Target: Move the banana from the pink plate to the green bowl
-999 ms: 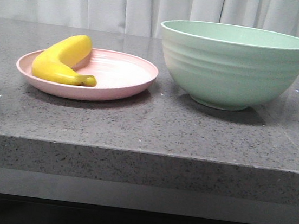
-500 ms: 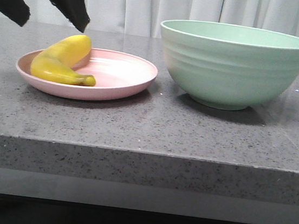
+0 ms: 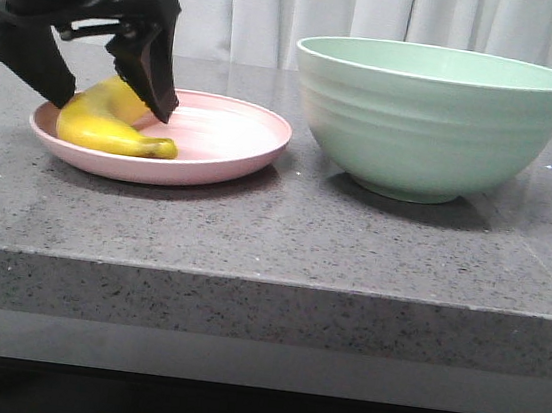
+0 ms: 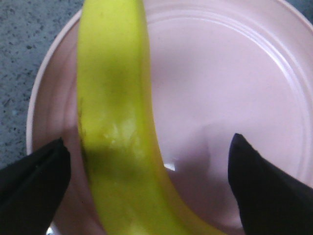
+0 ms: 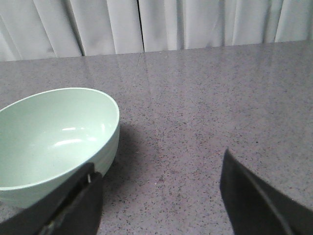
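Banana (image 3: 115, 123) lies on pink plate (image 3: 224, 155), left-centre of front view; no readable writing anywhere. Left end effector (image 3: 107, 103), wide open, straddles banana, holding nothing; half second ago it hung higher, upper left. Green bowl (image 3: 433, 120) right of plate, apart. Right end effector (image 5: 159, 196) open, empty, over grey surface (image 3: 282, 238).

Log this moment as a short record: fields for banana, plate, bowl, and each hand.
banana: lying on the plate, between the left hand's open fingers, not yet gripped
plate: pink, on the counter, left of the bowl
bowl: green, upright, nothing seen inside in the right wrist view
left hand: open, lowered over the banana, one finger on each side
right hand: open, holding nothing, beside the bowl above the counter
task status: banana not yet lifted
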